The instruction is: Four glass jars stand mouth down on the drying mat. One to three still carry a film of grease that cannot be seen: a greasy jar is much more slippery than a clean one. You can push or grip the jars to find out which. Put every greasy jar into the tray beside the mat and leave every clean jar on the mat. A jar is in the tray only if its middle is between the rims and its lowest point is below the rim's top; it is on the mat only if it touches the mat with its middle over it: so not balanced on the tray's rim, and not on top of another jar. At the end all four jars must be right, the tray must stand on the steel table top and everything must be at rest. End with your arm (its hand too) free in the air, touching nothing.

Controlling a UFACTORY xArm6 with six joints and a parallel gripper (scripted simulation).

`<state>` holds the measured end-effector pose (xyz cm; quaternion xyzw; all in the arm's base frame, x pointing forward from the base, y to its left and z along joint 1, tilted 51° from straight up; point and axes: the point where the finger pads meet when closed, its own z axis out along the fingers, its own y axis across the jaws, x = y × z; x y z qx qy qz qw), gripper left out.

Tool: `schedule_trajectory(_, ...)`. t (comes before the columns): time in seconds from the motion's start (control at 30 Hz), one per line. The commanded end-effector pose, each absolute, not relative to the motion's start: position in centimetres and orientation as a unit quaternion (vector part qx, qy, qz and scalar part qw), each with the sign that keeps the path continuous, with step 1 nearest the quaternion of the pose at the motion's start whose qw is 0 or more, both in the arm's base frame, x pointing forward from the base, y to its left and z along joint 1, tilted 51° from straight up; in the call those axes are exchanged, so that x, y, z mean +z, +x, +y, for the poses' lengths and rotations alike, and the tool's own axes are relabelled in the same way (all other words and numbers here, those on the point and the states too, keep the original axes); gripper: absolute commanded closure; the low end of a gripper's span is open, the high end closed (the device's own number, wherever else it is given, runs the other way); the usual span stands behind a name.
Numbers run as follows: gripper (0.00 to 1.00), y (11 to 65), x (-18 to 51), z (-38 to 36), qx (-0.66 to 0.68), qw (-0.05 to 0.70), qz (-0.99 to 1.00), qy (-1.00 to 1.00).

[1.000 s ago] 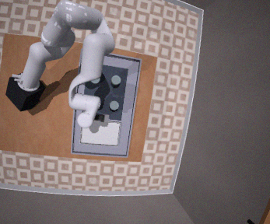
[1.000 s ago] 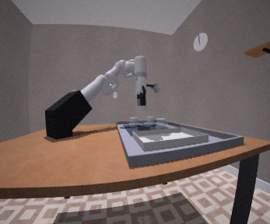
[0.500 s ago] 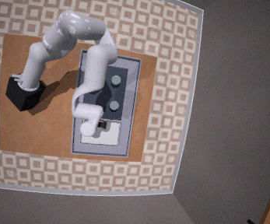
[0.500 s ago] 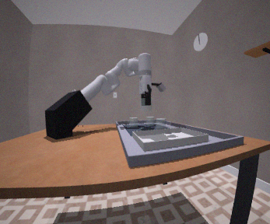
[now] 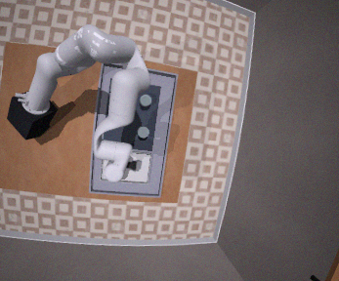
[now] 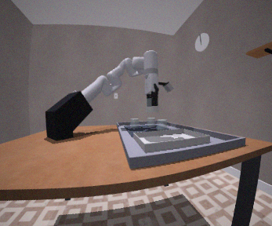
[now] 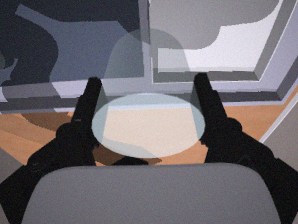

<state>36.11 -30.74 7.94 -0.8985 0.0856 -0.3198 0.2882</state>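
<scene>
My gripper [image 5: 134, 165] [image 6: 152, 100] [image 7: 148, 89] is shut on a clear glass jar [image 7: 148, 125], held mouth down in the air above the white tray [image 5: 142, 176] [image 6: 173, 140] [image 7: 220, 46]. The arm hides the held jar in the overhead view. Three jars [image 5: 146, 100] [image 5: 143, 132] stand on the dark drying mat [image 5: 156, 108] [image 7: 53, 30]. From the side I see three jars [image 6: 134, 120] [image 6: 151, 120] [image 6: 162, 121] on the mat behind the tray.
Mat and tray sit on the rimmed steel table top [image 5: 97, 172] [image 6: 181, 154] on a wooden table [image 5: 45, 156] [image 6: 63, 157]. The arm's black base [image 5: 29, 119] [image 6: 65, 118] stands at the left. The arm crosses over the mat's left side.
</scene>
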Motion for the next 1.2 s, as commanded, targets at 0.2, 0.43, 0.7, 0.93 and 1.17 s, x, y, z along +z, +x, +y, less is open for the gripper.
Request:
schedule_trajectory(0.2,1.00,37.1,7.0,-33.6,-0.320,0.288,0.085,-0.899)
schedule_trajectory(0.43,1.00,37.9,6.3,-35.6,-0.320,0.288,0.085,-0.899)
schedule_trajectory(0.7,1.00,38.6,5.5,-37.7,-0.320,0.288,0.085,-0.899)
schedule_trajectory(0.93,1.00,39.3,4.8,-39.4,-0.320,0.288,0.085,-0.899)
schedule_trajectory(1.17,1.00,39.7,4.4,-40.6,-0.320,0.288,0.085,-0.899)
